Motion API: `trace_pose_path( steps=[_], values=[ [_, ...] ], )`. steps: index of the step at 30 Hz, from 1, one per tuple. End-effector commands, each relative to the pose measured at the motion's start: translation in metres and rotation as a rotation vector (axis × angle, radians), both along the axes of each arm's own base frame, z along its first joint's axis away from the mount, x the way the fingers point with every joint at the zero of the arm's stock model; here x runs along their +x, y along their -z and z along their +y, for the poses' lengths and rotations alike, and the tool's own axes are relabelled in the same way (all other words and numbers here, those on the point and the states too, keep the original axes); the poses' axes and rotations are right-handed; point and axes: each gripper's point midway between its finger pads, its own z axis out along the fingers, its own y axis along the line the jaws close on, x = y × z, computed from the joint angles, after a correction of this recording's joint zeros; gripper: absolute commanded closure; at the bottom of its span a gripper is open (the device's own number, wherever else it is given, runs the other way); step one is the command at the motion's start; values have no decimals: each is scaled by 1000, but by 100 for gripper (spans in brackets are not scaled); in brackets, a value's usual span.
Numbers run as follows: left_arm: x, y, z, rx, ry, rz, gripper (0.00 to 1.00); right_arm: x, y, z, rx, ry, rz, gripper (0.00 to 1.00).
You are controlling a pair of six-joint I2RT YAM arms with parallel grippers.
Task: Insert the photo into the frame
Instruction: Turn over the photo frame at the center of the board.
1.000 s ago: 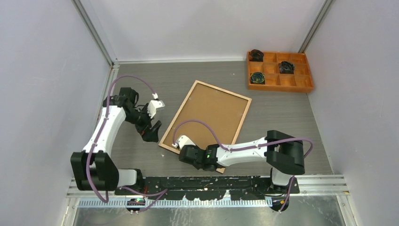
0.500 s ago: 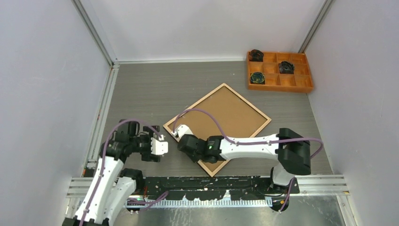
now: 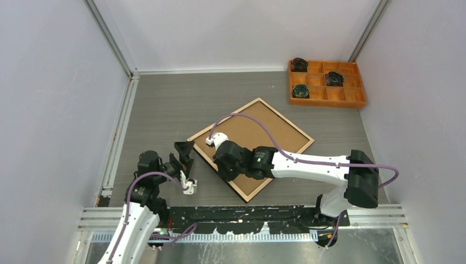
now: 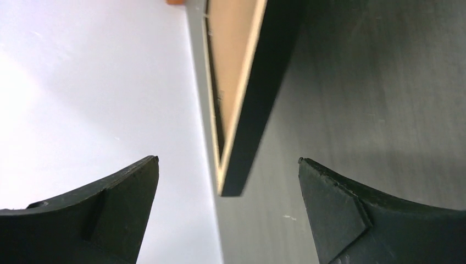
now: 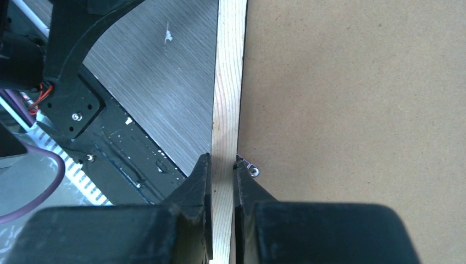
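Slippage is looming: left gripper (image 3: 186, 168) is hanging wide open at eight o'clock of the thin rectangular wood-backed picture frame (image 5: 226, 82) tilted up mid-table; right gripper (image 5: 221, 165) is pinching only its near rail; brown hardboard backing panel (image 5: 357, 110) is hiding any photo.

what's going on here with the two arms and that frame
The frame is back side up, tilted with one side raised off the table, with its brown backing panel showing. The right gripper is clamped on the frame's wooden rail about midway along the front-left side. The left gripper hangs open, low beside the frame's left corner, holding nothing. No photo shows in any view.
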Motion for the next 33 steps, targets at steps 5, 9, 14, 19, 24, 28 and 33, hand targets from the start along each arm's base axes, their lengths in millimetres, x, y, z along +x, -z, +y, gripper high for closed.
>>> trace_pose_path(
  steps=[5,9,14,19,24,28,33],
  values=[
    [2,-42,-32,34,232,-271,4,-6,-73,32,217,-58,13,99],
    [0,-28,-35,107,288,-254,10,-6,-81,33,238,-55,16,99],
    [7,-35,-41,118,291,-272,24,-9,-85,31,237,-62,26,99],
    [12,-44,-44,125,289,-308,63,-9,-86,29,231,-56,25,99],
    [12,-51,-43,92,261,-283,91,0,-96,15,231,-17,-26,77],
    [13,-50,-36,96,215,-234,93,11,-112,-12,244,5,-119,34],
    [6,-45,-26,104,161,-117,95,9,-114,-70,228,-48,-304,6]
  ],
)
